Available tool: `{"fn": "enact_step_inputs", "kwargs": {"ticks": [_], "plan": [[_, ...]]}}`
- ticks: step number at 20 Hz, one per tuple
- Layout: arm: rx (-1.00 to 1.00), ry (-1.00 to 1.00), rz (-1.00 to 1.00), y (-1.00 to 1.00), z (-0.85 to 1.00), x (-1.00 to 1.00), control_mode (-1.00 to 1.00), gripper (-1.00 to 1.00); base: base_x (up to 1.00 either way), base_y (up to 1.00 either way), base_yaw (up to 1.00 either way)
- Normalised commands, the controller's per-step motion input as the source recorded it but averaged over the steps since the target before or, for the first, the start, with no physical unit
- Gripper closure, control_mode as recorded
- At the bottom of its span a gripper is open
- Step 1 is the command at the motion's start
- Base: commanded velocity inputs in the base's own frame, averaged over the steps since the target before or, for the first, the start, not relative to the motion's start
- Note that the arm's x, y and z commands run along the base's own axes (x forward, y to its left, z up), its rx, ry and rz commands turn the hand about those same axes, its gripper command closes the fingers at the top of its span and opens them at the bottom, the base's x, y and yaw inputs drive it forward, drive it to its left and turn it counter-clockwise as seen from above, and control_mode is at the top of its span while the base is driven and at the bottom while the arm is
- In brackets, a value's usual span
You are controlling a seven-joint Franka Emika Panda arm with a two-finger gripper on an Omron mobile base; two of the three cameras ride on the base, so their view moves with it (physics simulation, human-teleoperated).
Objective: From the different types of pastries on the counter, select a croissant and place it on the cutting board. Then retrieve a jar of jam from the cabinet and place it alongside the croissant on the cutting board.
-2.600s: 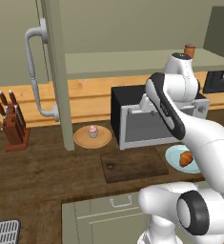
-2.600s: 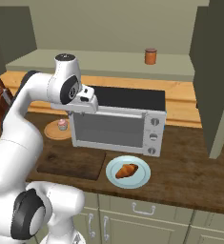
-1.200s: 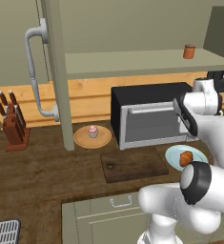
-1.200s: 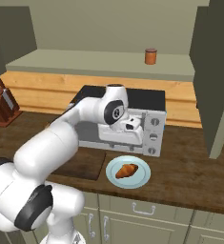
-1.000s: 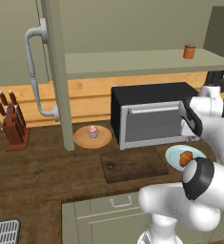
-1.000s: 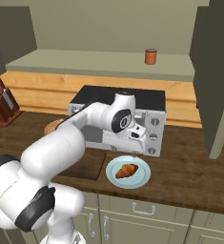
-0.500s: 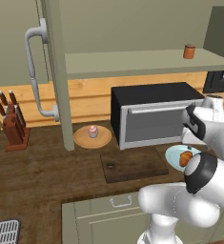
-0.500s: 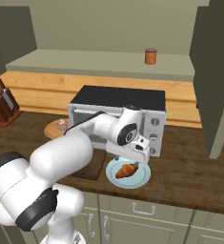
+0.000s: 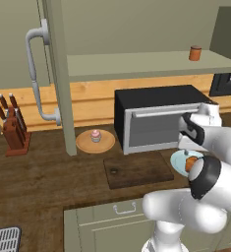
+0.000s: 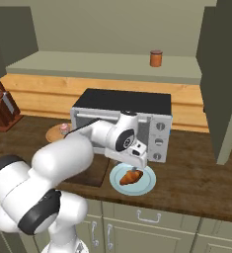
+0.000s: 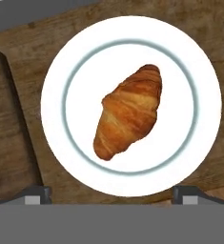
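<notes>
The golden-brown croissant [image 11: 130, 112] lies on a white plate [image 11: 61, 62] with a grey-blue ring, on the dark counter [image 10: 186, 173] in front of the microwave. My gripper [image 10: 137, 161] hangs open just above it, pointing down. In the hand view its fingertips [image 11: 37, 193] stand wide apart on either side of the croissant, and nothing is held. The dark cutting board [image 9: 136, 169] lies bare just left of the plate [image 9: 177, 158]. The jar of jam [image 10: 156, 58] stands on the open cabinet's shelf [image 10: 88, 64]. A pink cupcake [image 9: 95, 135] sits on a round tan plate.
A black and grey microwave [image 10: 122, 106] stands right behind the plate [image 10: 114, 181]. The open cabinet door [image 9: 53, 74] with its long curved handle hangs over the counter's left part. A knife block [image 9: 14, 133] is at the far left. Another door [image 10: 221, 74] hangs on the right.
The arm has swung from in front of the microwave down and toward the plate. The gripper now hovers over the croissant, jaws still wide.
</notes>
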Motion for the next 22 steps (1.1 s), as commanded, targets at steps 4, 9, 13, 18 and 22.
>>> {"fn": "enact_step_inputs", "kwargs": {"ticks": [4,9,13,18,22], "plan": [[0.0,0.0,-0.01,-0.03,-0.46,0.19,-1.0,-1.0,0.0,0.0,0.0],[-0.07,-0.03,0.0,-0.12,-0.5,0.25,-1.0,-1.0,0.0,0.0,0.0],[0.0,-0.03,0.0,0.0,-0.26,0.08,-1.0,-1.0,0.0,0.0,0.0],[0.0,0.0,0.0,-0.04,-0.49,0.0,-1.0,-1.0,0.0,0.0,0.0],[0.0,0.01,0.0,0.0,-0.51,0.04,-1.0,1.0,0.0,0.0,0.0]]}}
